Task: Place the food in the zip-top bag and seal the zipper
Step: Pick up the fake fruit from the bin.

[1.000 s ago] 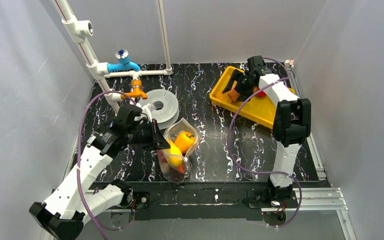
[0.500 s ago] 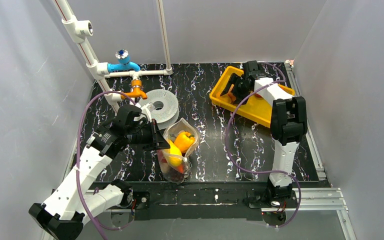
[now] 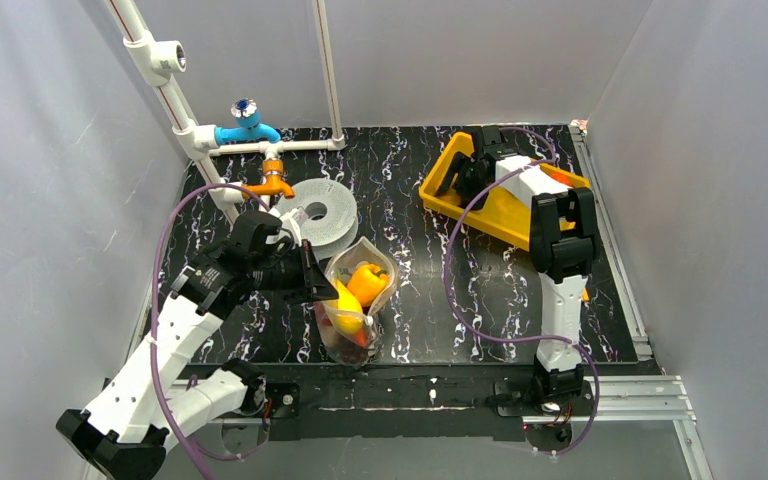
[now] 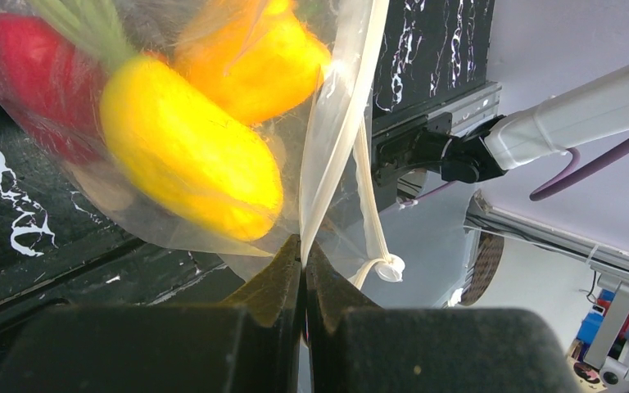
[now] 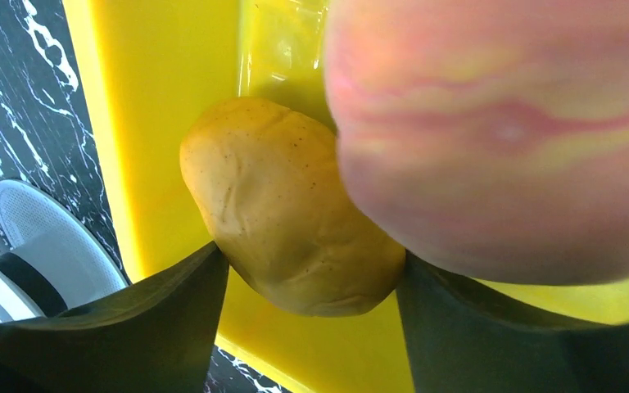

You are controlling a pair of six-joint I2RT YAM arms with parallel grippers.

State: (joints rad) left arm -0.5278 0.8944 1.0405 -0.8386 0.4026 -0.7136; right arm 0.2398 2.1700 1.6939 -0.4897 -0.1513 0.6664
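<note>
The zip-top bag (image 3: 360, 300) stands upright near the table's front with a yellow pepper (image 4: 188, 155), an orange pepper (image 4: 254, 57) and a red piece (image 4: 16, 74) inside. My left gripper (image 3: 312, 283) is shut on the bag's mouth edge (image 4: 328, 123). The pale zipper (image 4: 366, 188) hangs loose beside that pinch. My right gripper (image 3: 465, 170) is down in the yellow tray (image 3: 490, 215). In the right wrist view its fingers stand open at either side of a tan, potato-like piece of food (image 5: 287, 205). A pink-yellow peach (image 5: 500, 123) lies close against it.
A grey ring-shaped spool (image 3: 318, 212) lies just behind the bag. White pipes with a blue valve (image 3: 245, 130) and an orange valve (image 3: 273, 183) stand at the back left. The tray's rim (image 5: 164, 123) runs along the left of the right gripper.
The right arm has lowered into the tray, and its jaws have narrowed around the tan food. The left gripper and the bag have stayed put.
</note>
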